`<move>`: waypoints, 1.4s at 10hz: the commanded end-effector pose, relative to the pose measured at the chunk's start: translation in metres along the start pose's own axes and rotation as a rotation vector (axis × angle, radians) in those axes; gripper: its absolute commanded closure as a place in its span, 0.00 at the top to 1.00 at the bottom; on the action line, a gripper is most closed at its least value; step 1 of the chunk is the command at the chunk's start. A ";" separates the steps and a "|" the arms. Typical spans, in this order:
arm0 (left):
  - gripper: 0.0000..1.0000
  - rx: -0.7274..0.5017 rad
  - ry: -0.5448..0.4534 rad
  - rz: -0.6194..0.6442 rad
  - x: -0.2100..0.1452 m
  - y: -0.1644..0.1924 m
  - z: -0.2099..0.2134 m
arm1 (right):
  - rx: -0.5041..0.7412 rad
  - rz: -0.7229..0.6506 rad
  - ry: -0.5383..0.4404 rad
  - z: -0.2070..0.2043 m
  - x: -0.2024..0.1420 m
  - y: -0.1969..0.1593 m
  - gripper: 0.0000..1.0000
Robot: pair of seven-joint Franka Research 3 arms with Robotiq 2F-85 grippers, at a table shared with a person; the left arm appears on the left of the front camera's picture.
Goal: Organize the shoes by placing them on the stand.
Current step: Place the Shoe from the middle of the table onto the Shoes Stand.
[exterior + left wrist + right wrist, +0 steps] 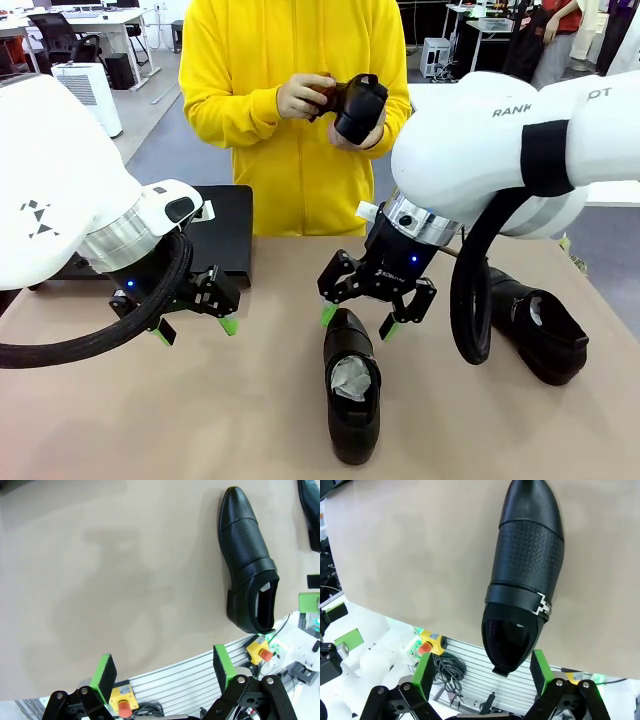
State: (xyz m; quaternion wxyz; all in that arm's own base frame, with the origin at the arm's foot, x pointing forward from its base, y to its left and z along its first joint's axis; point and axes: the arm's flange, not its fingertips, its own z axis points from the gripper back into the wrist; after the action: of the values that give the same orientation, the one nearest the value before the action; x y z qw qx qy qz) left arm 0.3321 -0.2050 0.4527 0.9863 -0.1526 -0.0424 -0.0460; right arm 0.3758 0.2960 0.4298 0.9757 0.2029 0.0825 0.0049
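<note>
1. From my remote console, with twelve o'clock at the person [290,160] in a yellow sweatshirt across the desk [250,420], the middle shoe [352,390] lies flat on the tan top at six o'clock. Its toe points toward twelve and white paper shows in its opening.
2. My right gripper [358,322] hangs just above that shoe. The jaws are released and spread wide, and the green pads are clear of the leather.
3. Through the right wrist camera, the right gripper [482,672] frames the heel end of the middle shoe [527,570] between its two pads. The shoe is farther off, with a gap showing on both sides.
4. My left gripper [197,329] hovers at nine o'clock over bare desk, jaws released and grasping nothing.
5. From the left wrist camera, the left gripper [165,672] stands wide apart over the tan surface, and the middle shoe [248,560] lies well off to one side of it.
6. The right-hand shoe [540,325] rests on the desk at three o'clock, partly behind the black cable loop [470,300] hanging from my right arm.
7. The held shoe [360,105] is off the desk at twelve o'clock. It is carried at chest height with one hand [298,96] gripping its end and the other hand [347,137] beneath it.
8. The stand [225,235] sits at ten o'clock near the far edge, matte black and partly hidden behind my left arm.
</note>
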 end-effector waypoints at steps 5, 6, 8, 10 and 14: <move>1.00 -0.008 0.003 0.000 -0.001 0.001 0.000 | 0.020 0.002 -0.011 -0.004 0.000 0.005 1.00; 1.00 -0.008 0.003 0.000 -0.001 0.001 0.000 | 0.020 0.002 -0.011 -0.004 0.000 0.005 1.00; 1.00 0.070 -0.027 0.014 0.005 -0.028 -0.021 | -0.035 0.000 -0.103 0.029 -0.016 -0.013 1.00; 1.00 0.150 -0.016 0.043 0.000 -0.078 -0.066 | -0.119 -0.185 -0.260 0.081 -0.033 -0.061 1.00; 1.00 0.137 0.071 0.215 -0.003 -0.143 -0.131 | -0.088 -0.543 -0.420 0.116 -0.046 -0.140 1.00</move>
State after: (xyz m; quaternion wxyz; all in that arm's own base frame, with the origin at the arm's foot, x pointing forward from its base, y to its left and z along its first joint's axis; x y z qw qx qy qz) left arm 0.3068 -0.3626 0.3719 0.9953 -0.0882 0.0007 0.0398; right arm 0.3506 0.1100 0.4920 0.9552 0.1343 -0.0664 -0.2552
